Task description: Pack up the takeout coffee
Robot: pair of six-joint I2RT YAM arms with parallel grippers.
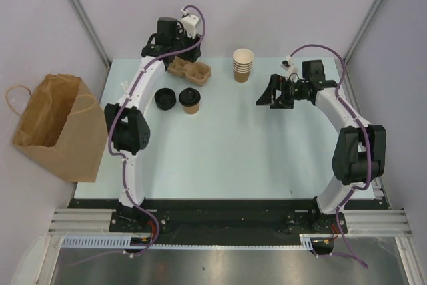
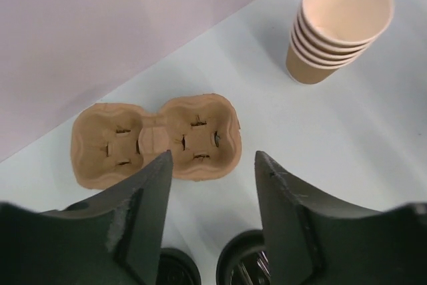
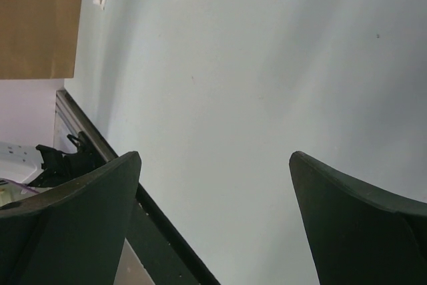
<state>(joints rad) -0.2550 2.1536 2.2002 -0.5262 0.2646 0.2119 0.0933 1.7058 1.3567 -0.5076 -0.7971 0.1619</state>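
Coffee: small tan kraft-paper cup with round black plastic lid stands upright on the pale bench, just beside a loose black lid, unpacked. Your left jaws hang partly open and empty over the moulded brown pulp two-cup carrier, likely lining up a grab. Right jaws gape wide, empty, well apart, leaving room.
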